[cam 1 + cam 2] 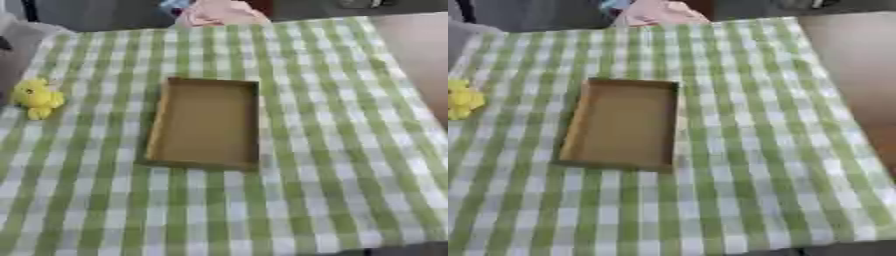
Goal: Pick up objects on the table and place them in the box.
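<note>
A green-and-white checked cloth [332,165] covers the table from the near edge to the far one. On it, around the middle, lies a shallow brown cardboard box [206,122], open on top with nothing inside. Well apart, at the cloth's left edge and slightly farther, sits a small yellow soft toy [37,98]. Neither robot hand shows in either view.

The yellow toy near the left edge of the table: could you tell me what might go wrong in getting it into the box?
1. The yellow toy sits right at the left edge of the checked cloth; a clumsy approach could nudge it off the table.
2. The box looks shallow and lies loose on the cloth, so a dropped toy might bounce out or shift it.
3. Neither hand is in view, so the whole reach remains.
</note>
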### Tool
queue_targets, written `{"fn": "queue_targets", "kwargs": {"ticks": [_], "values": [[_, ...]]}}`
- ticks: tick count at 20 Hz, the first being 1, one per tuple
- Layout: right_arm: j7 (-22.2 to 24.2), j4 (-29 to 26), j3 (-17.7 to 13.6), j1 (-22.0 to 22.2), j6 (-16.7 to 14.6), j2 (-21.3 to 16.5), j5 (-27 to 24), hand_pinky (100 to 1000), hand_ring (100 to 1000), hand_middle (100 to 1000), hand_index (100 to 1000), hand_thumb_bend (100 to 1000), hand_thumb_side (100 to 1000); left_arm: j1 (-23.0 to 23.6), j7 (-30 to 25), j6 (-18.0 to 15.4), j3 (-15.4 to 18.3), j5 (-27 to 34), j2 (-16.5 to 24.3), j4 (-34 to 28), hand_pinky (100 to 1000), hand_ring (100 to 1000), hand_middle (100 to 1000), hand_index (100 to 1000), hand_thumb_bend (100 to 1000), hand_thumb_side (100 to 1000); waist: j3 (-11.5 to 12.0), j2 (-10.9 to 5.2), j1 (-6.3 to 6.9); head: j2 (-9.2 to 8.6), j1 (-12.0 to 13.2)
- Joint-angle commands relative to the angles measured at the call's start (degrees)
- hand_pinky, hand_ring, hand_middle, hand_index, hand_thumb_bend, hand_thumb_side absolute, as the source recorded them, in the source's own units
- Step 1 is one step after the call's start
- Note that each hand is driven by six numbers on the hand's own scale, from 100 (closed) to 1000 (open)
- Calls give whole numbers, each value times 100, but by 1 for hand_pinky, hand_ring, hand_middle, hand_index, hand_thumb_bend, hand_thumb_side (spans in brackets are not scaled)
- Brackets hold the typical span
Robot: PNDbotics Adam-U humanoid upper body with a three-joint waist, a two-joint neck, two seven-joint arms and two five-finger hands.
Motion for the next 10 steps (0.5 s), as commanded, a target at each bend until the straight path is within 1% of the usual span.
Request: {"fn": "queue_targets", "kwargs": {"ticks": [1, 5, 7, 10], "values": [[23, -110, -26, -12, -5, -80, -10, 795, 701, 585, 852, 100, 711, -208, 8, 8, 46, -63, 72, -67, 600, 774, 827, 869, 516, 100, 7, -76, -2, 27, 148], [29, -110, -30, -8, -10, -71, -4, 795, 701, 585, 852, 100, 713, -349, -32, -19, 45, -235, -75, -21, 609, 783, 831, 868, 532, 100, 0, -51, -5, 17, 414], [32, -110, -30, -9, -8, -64, 0, 795, 702, 584, 853, 100, 714, -428, -37, -39, 34, -363, -147, 30, 614, 788, 835, 870, 548, 100, -3, -42, -4, 5, 448], [41, -110, -27, -12, -7, -55, 2, 795, 702, 584, 853, 100, 714, -559, -8, -51, 26, -609, -260, 136, 622, 794, 836, 869, 577, 100, -9, -35, -7, -14, 432]]}}
